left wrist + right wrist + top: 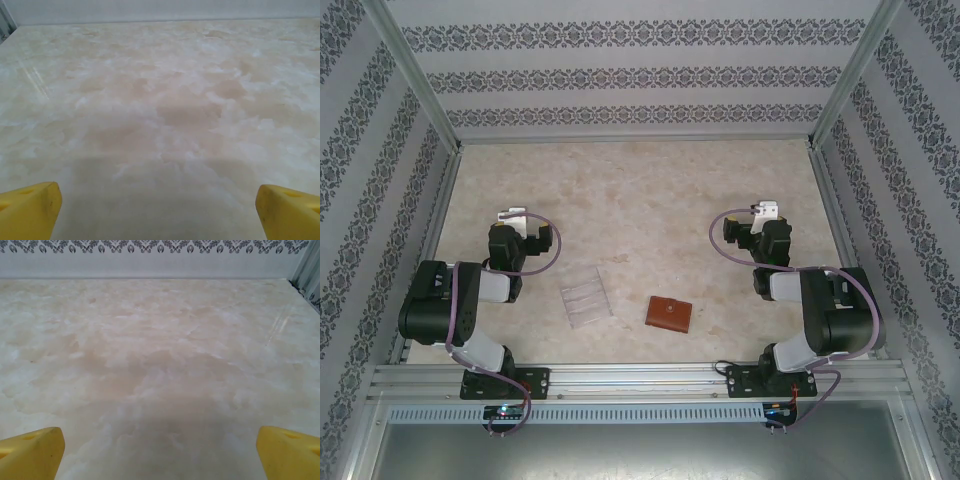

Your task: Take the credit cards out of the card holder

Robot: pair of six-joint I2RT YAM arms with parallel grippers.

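**Card holder sitting shut, both arms parked wide open**

The card holder (668,313) is the little brown leather thing lying flat and folded shut on the surface (640,210). The credit cards are hidden, so my guess is they're tucked inside it.

Relative to the right end effector (765,210), the holder is off to its left and back toward the arm bases, well apart from it. From the left end effector (512,215) it's to the right and also back toward the bases, with a clear ridged plastic rack (586,297) lying between them, just beside the holder but not touching it.

Why it's laid out like this, as far as I can judge: the holder sits roughly between the two arms, so either can reach it. That makes sense if one has to pin it while the other flips it open and pulls the cards. The rack next to it might be a drop-off spot, but that's a guess.

Both end effectors are spread wide with nothing in them. In the wrist views, the left end effector (157,200) and the right end effector (160,440) each show yellow fingertips at the bottom corners and bare marbled surface between.

Brands or writing? Nothing readable. The holder is too small in the overhead view for any logo, and the walls (640,75) just have ornamental pattern bands.
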